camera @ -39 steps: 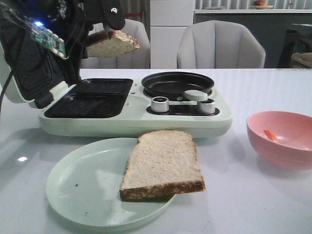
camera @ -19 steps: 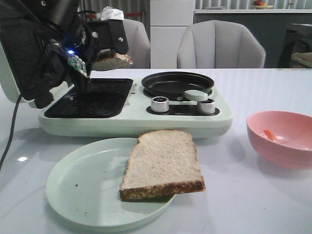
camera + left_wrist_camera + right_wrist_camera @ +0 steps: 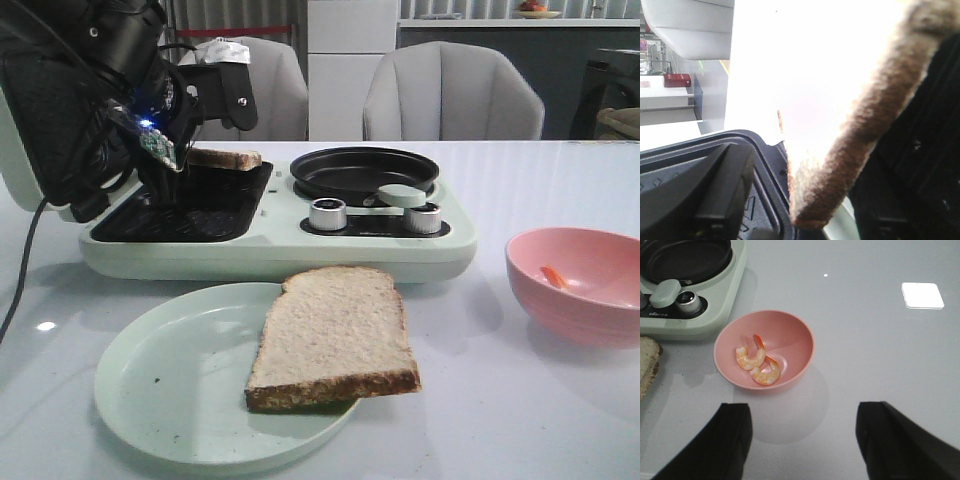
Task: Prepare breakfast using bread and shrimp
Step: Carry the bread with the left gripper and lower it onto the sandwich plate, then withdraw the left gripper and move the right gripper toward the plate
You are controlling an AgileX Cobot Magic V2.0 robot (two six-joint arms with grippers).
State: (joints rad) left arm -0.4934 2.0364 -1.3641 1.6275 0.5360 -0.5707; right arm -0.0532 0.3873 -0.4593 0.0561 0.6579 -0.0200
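- Left gripper [image 3: 200, 150] is low over the maker's [image 3: 270, 250] dark grill tray [image 3: 180, 205], letting go of a bread slice [image 3: 225, 158]; the slice lies nearly flat over the tray's back edge; whether it touches the ribs is hidden by the arm.
- In the left wrist view the released slice [image 3: 865, 115] is overexposed; only its brown crust reads clearly, and the fingers are largely out of frame.
- Second slice [image 3: 335, 335] lies on the pale green plate [image 3: 160, 380] in front of the maker, one corner overhanging the rim.
- Pink bowl [image 3: 764, 351] holds two shrimp [image 3: 757, 365], touching; from the front only an orange tip [image 3: 553, 276] shows.
- Right gripper [image 3: 802, 435] hangs above the table near the bowl, jaws spread wide, empty; the fingertips are cut off by the frame edge.
- Round pan [image 3: 363, 172] sits behind the knobs [image 3: 327, 214].
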